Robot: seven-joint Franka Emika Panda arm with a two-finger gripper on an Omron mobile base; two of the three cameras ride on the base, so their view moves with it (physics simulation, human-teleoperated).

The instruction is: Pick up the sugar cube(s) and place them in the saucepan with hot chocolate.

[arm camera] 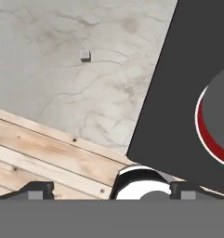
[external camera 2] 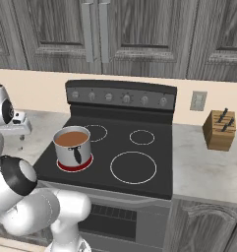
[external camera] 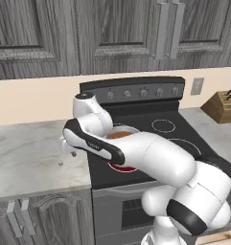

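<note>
I had the end effector (external camera: pixel 69 149) hanging over the marble table (external camera: pixel 26 158) to the left of the stove (external camera 2: pixel 139 162), with nothing between its fingers. In the hand view the two dark fingertips (arm camera: pixel 36 189) stood far apart, so I read it as wide open.

The sugar cube (arm camera: pixel 85 56) lay alone on the bare table, a tiny grey lump. In the hand view it sat ahead of the fingers and off toward the left one, well apart from both. In the left base view I took the faint speck (external camera: pixel 60 164) just below the hand for the same cube.

The saucepan (external camera 2: pixel 72 146) stood on the glowing near-left burner, full of reddish-brown liquid, its black handle pointing toward the near edge. It lay to the right of the cube, across the stove's edge.

I judged the pick not yet begun: the hand needed to centre over the cube, then drop.
</note>
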